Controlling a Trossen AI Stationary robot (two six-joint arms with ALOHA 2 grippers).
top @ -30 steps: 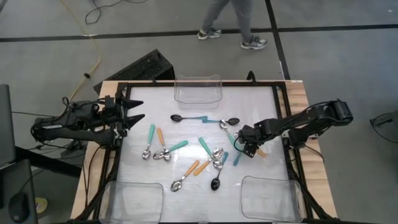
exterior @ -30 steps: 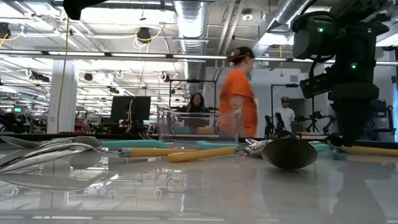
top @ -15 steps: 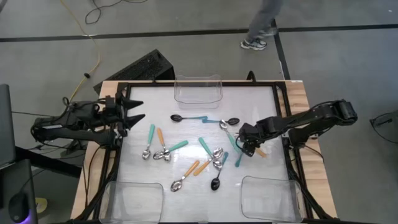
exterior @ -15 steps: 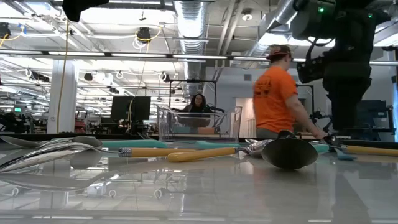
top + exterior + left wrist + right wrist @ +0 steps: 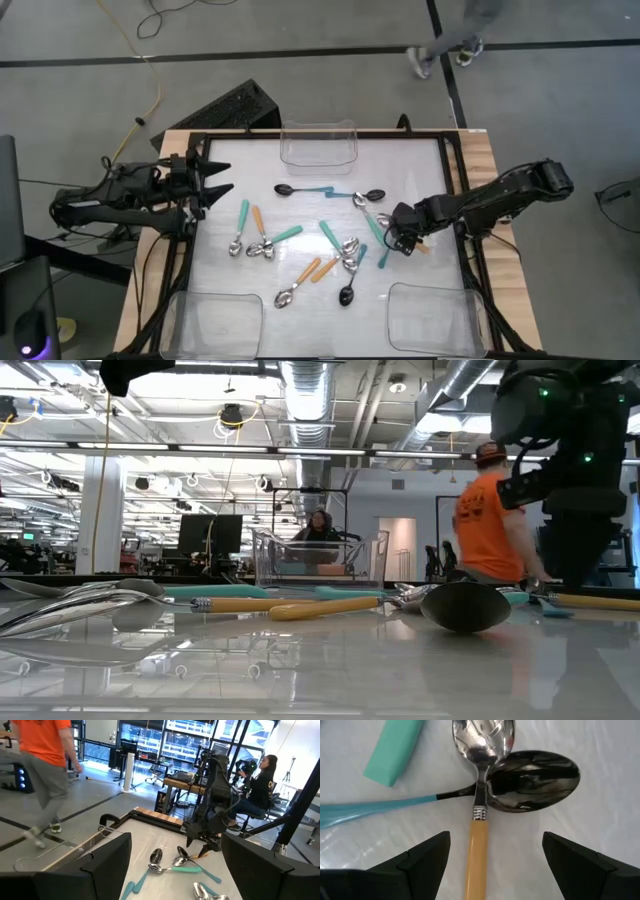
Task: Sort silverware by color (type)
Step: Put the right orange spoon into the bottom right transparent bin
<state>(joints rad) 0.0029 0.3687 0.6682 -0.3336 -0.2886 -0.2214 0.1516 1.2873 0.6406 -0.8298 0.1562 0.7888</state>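
Note:
Several spoons lie scattered on the white table [image 5: 260, 165], with orange or teal handles and silver or black bowls. My right gripper [image 5: 402, 238] points down, open, over two of them at the table's right. In the right wrist view [image 5: 495, 870] an orange-handled spoon [image 5: 479, 835] lies between its fingers without touching them. The silver bowl of that spoon rests on a black-bowled spoon with a teal handle [image 5: 535, 780]. My left gripper [image 5: 218, 181] is held level and open above the table's left edge, with nothing between its fingers [image 5: 175, 880].
Three clear plastic bins stand on the table: one at the far middle [image 5: 318, 143], one at the near left [image 5: 212, 322], one at the near right [image 5: 430, 318]. More spoons lie in a loose group at the table's middle [image 5: 330, 250]. A person walks past beyond the far edge [image 5: 495, 530].
My right gripper has shifted slightly toward the table's right edge, still pointing down and open above the same spoons. No spoon has moved. The person behind the table has walked from the middle to the right.

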